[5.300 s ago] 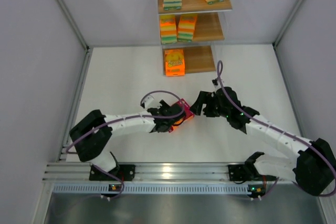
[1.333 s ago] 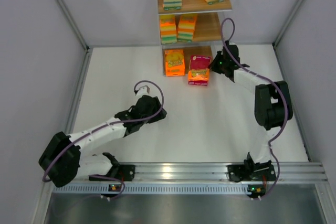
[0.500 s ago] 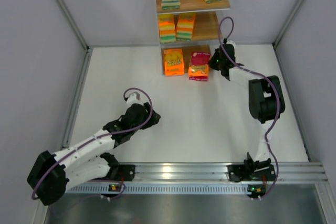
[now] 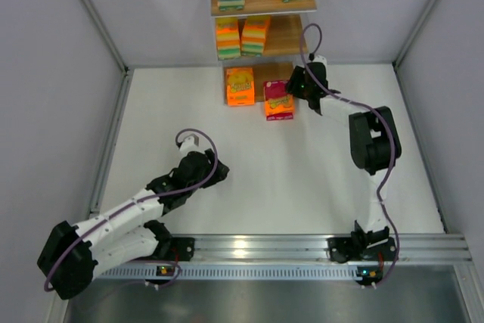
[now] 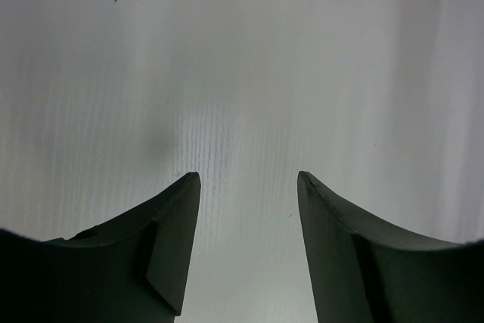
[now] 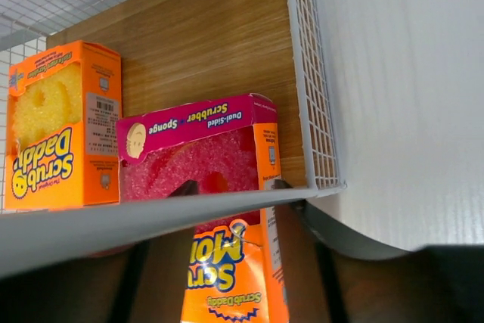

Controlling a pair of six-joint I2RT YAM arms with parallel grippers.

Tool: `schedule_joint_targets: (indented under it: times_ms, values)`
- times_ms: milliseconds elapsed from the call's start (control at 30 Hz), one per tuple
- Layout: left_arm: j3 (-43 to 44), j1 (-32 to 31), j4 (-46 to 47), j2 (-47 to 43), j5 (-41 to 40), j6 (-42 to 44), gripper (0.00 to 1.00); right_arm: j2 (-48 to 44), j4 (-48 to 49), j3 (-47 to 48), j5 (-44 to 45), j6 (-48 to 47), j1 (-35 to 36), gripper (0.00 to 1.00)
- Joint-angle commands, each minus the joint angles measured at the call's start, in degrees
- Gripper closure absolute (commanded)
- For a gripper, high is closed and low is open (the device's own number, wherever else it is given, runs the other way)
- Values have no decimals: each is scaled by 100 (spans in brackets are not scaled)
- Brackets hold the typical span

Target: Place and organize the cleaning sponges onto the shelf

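Sponge six, the pink-red pack [image 4: 278,100], now sits on the bottom board of the shelf [image 4: 293,34], just beside the orange pack [image 4: 240,85]. A second ago it was out in front of the board. It isn't fully home, though: in the right wrist view its lower end pokes out past the front rail [image 6: 151,213], further forward than its orange neighbour. Four more packs [image 4: 228,38] fill the two upper tiers in pairs.

The right gripper [image 4: 296,85] has just let its jaws spread. The pack shows through the gap and I read it as released. The whole shelf has slid left since a moment ago — pushed, I'd say, by that placement.

The left gripper [image 4: 213,172] has pulled back toward its base and hangs over the bare table [image 4: 265,187], part open and holding nothing.

All six are aboard — only tidying looks left.
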Motion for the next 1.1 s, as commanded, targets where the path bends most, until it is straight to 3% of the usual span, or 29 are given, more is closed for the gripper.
schedule_joint_targets:
  times_ms: [0, 233, 467, 600, 633, 700, 800, 833, 933, 1067]
  values:
    - [81, 28, 99, -14, -29, 111, 39, -235, 440, 54, -88, -364, 245, 50]
    - [98, 28, 108, 38, -11, 163, 39, -886, 361, -465, -474, -399, 245, 24]
    - [90, 28, 108, 47, 15, 190, 39, -1492, 448, -1193, -852, -478, 254, 22]
    - [11, 28, 108, -67, -2, 190, 39, -1800, 694, -1756, -1160, -478, 254, 33]
    - [-15, 28, 108, -137, -2, 181, 39, -1835, 747, -1879, -1134, -486, 271, 42]
    - [-86, 28, 99, -225, -2, 172, 39, -1871, 756, -2135, -1029, -504, 333, 47]
    - [-182, 28, 99, -418, -2, 155, 39, -1819, 311, -2197, -740, -382, 386, 59]
    - [-209, 19, 99, -532, -2, 146, 39, -1809, 221, -2188, -695, -346, 429, 68]
    - [-314, 28, 99, -699, -20, 84, 38, -1704, -17, -2179, -414, -442, 561, 78]
    - [-367, 28, 99, -779, -29, 58, 38, -1502, -184, -1917, -212, -618, 693, 80]
